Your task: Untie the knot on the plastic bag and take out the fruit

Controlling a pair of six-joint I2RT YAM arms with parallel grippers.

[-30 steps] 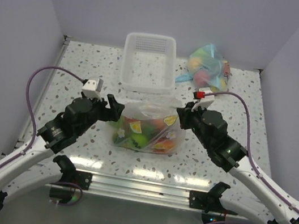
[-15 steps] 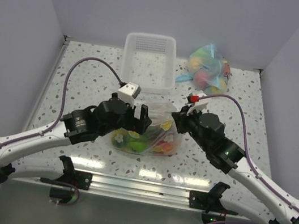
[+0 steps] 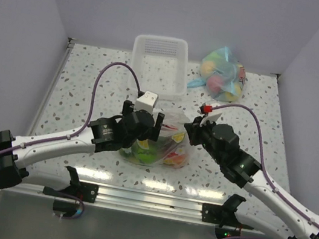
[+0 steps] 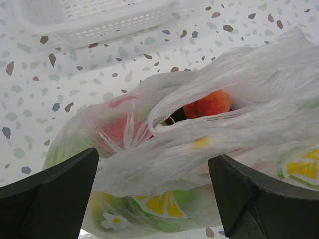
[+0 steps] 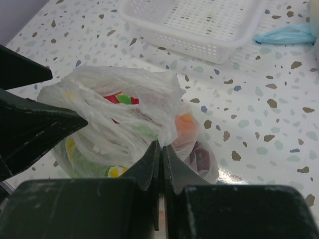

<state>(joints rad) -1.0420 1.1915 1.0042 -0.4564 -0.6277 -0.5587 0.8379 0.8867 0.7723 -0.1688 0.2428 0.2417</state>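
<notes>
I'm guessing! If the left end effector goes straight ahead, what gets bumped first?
Probably the plastic bag: its crumpled top sits right ahead of the left end effector, though depth is unclear.

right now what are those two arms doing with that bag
Two robot arms are working on a clear plastic bag of toy fruit. The right gripper is pinched shut on the bag's crumpled top, while the left gripper hangs wide open just above it. The bag's mouth gapes a little, with the fruit inside.
</notes>
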